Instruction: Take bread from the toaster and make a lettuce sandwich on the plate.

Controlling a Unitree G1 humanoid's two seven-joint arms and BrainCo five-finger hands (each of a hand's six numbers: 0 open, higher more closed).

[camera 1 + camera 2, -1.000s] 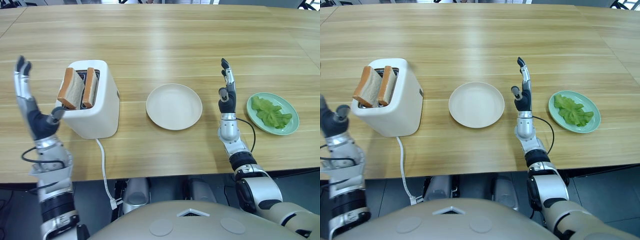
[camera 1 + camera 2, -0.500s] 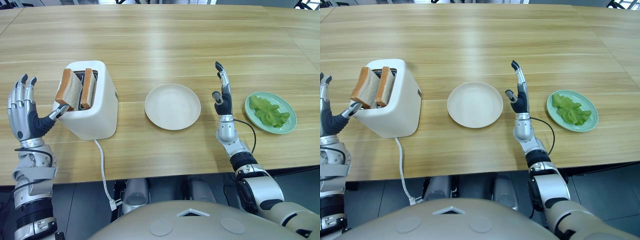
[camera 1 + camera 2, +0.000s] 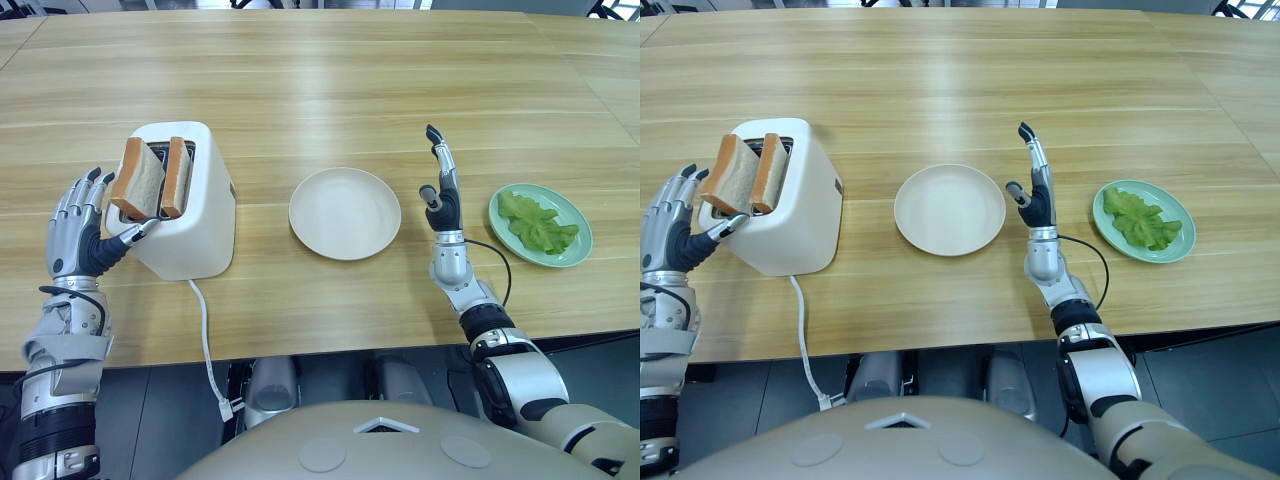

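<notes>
Looking at a wooden table [image 3: 320,90] with a white toaster [image 3: 195,225] at 9 o'clock from the cream plate [image 3: 345,213]. Got two slices of bread [image 3: 140,180] poking up out of the slots, both leaning a bit toward 9 o'clock, not taken out yet.

Found the left hand [image 3: 75,235] just at 9 o'clock of the toaster, fingers spread and loose, gripping nothing. Thumb tip right by the nearer slice and the toaster's top corner, maybe touching, hard to call from this angle.

Spotted the right hand [image 3: 443,195] at 3 o'clock of the plate, raised off the table, fingers straight up and relaxed, also holding nothing. Further out at 3 o'clock, well apart from the plate, a green dish [image 3: 565,200] with lettuce [image 3: 535,225] piled on it.

Also a white power cord [image 3: 203,335] trailing from the toaster toward 6 o'clock and off the table edge.
</notes>
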